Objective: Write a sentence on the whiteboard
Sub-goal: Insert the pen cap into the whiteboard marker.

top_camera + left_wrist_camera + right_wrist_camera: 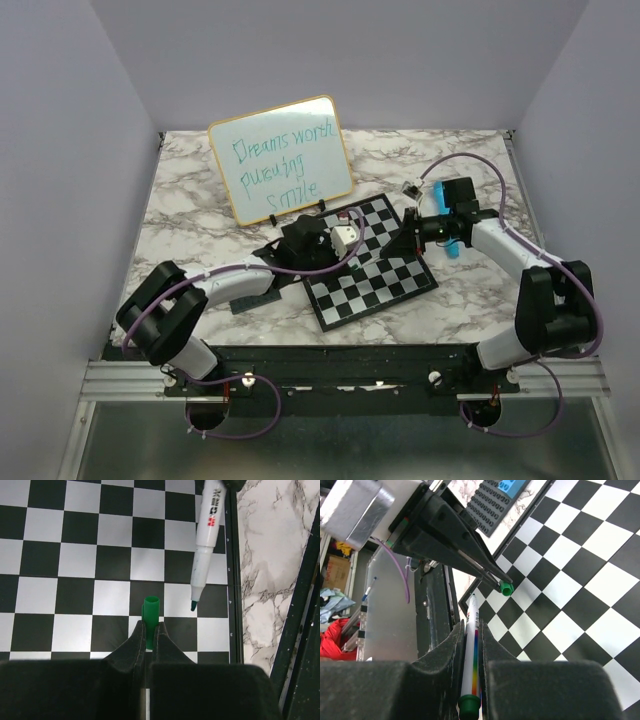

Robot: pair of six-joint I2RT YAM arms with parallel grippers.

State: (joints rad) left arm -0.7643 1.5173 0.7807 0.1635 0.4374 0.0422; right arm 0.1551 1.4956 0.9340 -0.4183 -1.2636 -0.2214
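**Cap and tip offset, not yet mated**

Your left gripper (151, 630) is clenched on the green cap (151, 611), mouth pointing away from the wrist. Your right gripper (471, 626) grasps the marker (209, 535), tip facing back toward the cap but just to its right in the left wrist view, axes nearly parallel, over the chessboard (75, 555). Beyond it, the whiteboard (325, 160) stands propped, the sentence (280, 160) written on it.

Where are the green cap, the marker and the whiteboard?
green cap (150, 611): left wrist view, upper side
marker (206, 540): left wrist view, white barrel
whiteboard (332, 165): top external view, bare right side
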